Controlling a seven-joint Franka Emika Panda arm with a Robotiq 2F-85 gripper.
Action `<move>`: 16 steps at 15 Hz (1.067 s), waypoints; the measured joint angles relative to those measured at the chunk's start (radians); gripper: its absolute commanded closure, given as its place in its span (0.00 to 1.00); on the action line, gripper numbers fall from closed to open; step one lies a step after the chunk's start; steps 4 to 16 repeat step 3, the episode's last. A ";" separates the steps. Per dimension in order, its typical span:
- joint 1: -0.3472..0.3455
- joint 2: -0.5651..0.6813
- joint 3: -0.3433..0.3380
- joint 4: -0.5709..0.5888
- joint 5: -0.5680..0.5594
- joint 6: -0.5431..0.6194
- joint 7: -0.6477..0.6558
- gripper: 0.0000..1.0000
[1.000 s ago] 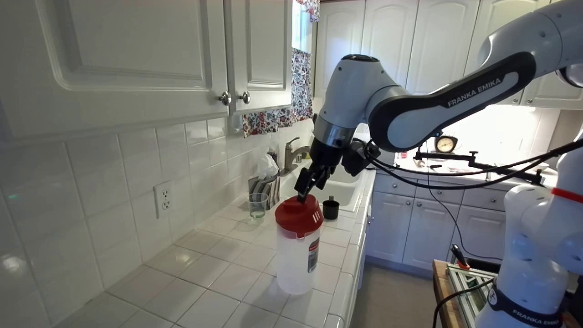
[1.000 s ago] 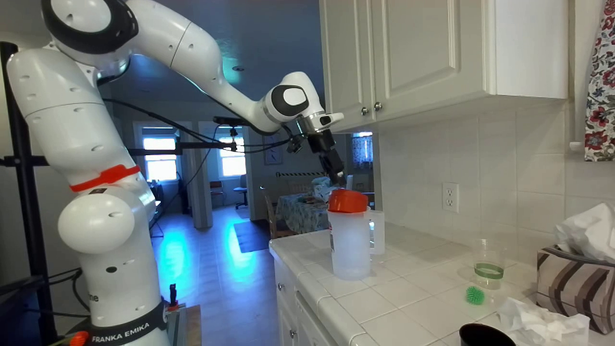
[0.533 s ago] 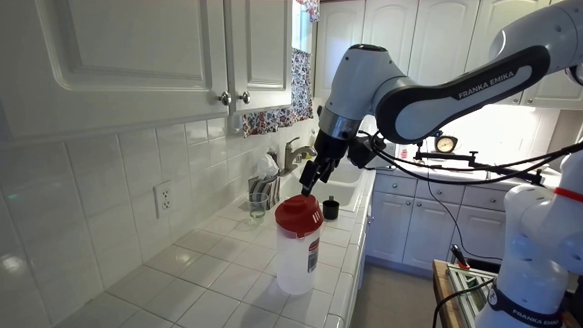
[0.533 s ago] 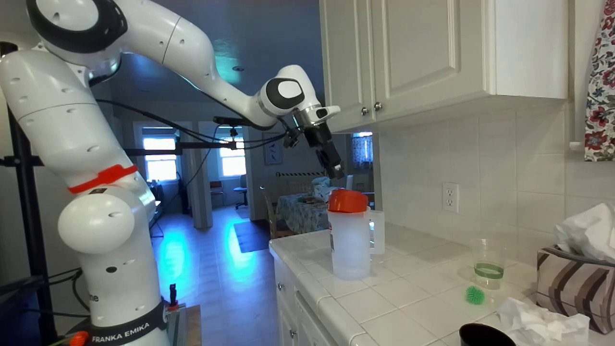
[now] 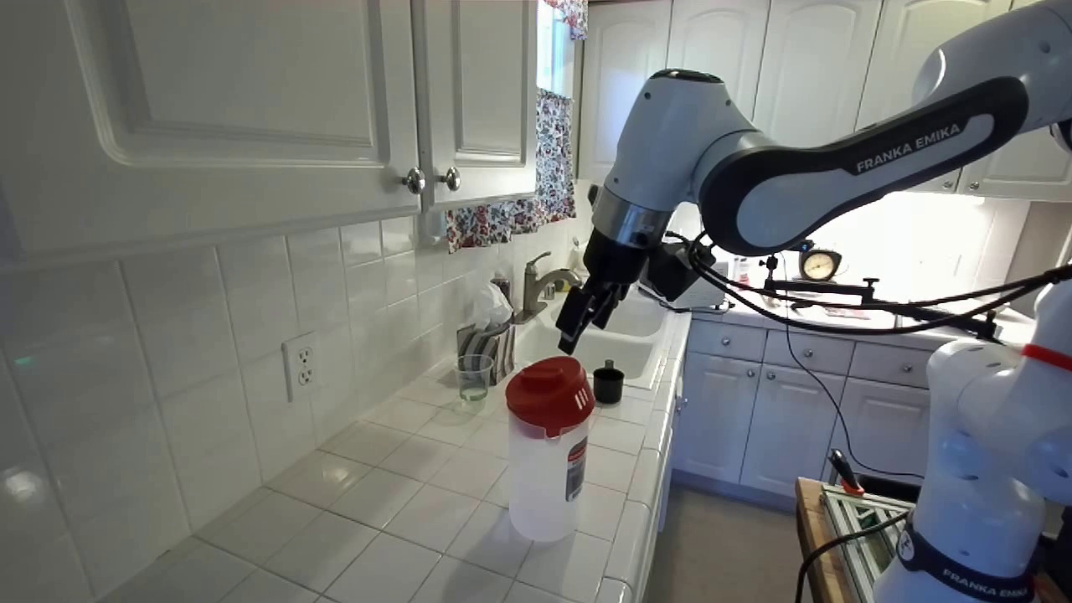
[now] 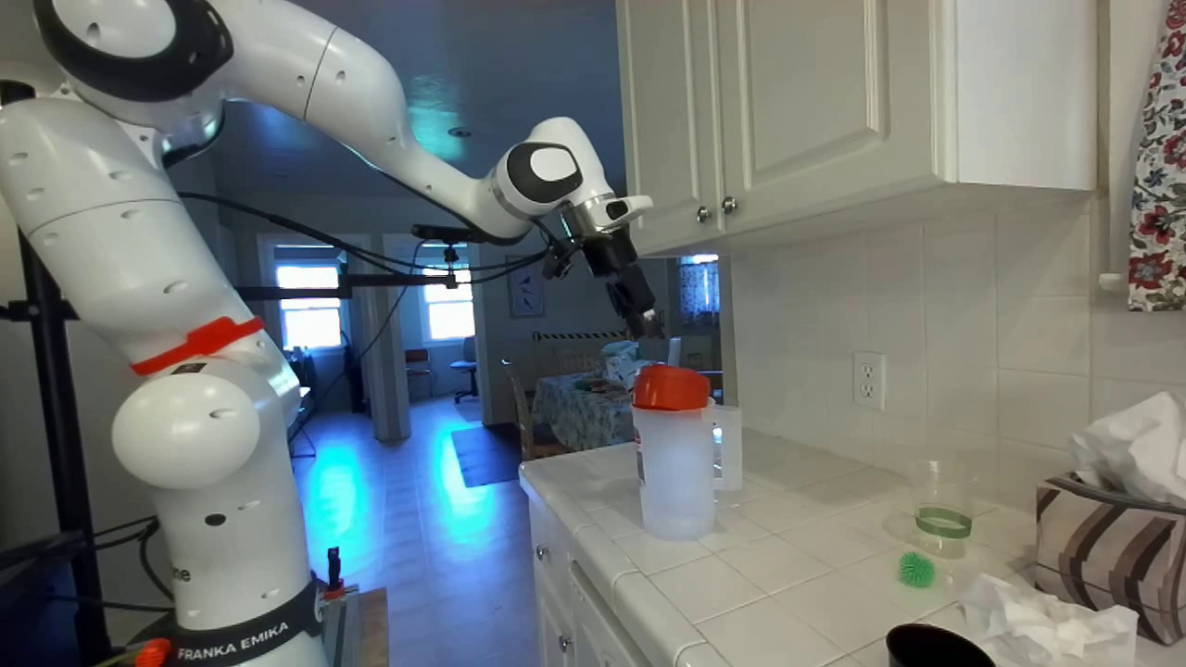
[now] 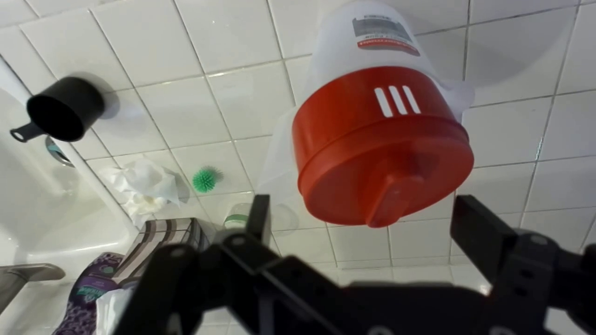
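A frosted pitcher (image 5: 543, 494) with a red lid (image 5: 548, 394) stands upright on the white tiled counter. The pitcher (image 6: 676, 477) and lid (image 6: 671, 387) also show in an exterior view, with the handle (image 6: 729, 449) toward the wall side. The lid's top slopes and has a raised red grip in its middle. My gripper (image 5: 583, 333) is above the lid and apart from it; it also shows in an exterior view (image 6: 649, 322). In the wrist view my gripper (image 7: 363, 207) is open and empty, its fingers wide apart, with the lid (image 7: 382, 139) beyond and between them.
A clear cup with a green band (image 6: 943, 521), a green spiky ball (image 6: 915, 570), crumpled tissue (image 6: 1047, 622), a striped tissue box (image 6: 1107, 556) and a black cup (image 5: 609, 385) stand near the sink (image 7: 60, 204). A wall cabinet (image 6: 834, 102) hangs above the counter.
My gripper has risen from the lid's top, moving up and slightly back toward the robot's base. The pitcher and its lid have stayed in place.
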 measured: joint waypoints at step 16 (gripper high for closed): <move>-0.001 -0.003 0.000 0.000 0.000 0.000 0.000 0.00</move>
